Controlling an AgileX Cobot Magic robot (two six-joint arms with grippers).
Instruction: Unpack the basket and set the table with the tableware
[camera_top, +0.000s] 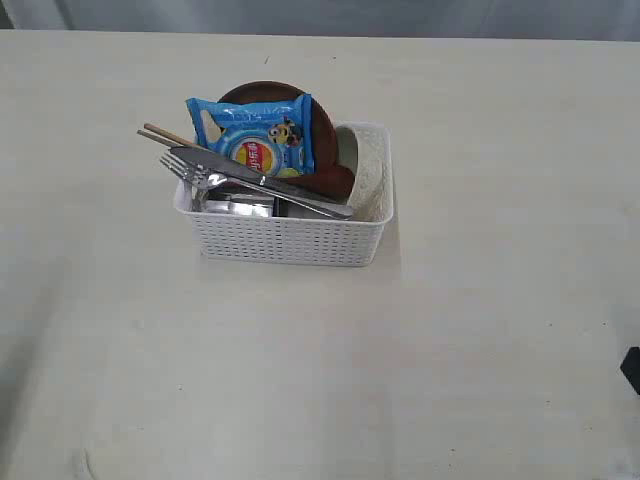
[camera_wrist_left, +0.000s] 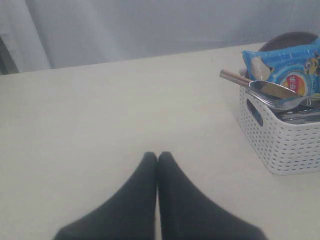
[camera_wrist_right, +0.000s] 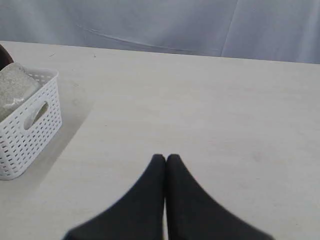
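Closest in, my left end effector (camera_wrist_left: 157, 156) and my right end effector (camera_wrist_right: 165, 157) each hang over the bare table (camera_top: 480, 330), dark fingers pressed together and holding nothing. Ahead of both and well apart from each, the basket (camera_top: 290, 240) stands on the table, to the right of my left end effector and to the left of my right one. All the tableware I can see is inside it. The fork (camera_top: 185, 168) and knife (camera_top: 250, 180) lie across the top, and the chopsticks (camera_top: 165, 135) poke over the rim toward my left end effector. A blue crisp packet (camera_top: 255, 140) leans against the brown plate (camera_top: 322, 125). The pale bowl (camera_top: 365, 175) stands on edge at the end nearer my right end effector, and the steel cup (camera_top: 240, 207) sits low under the knife.
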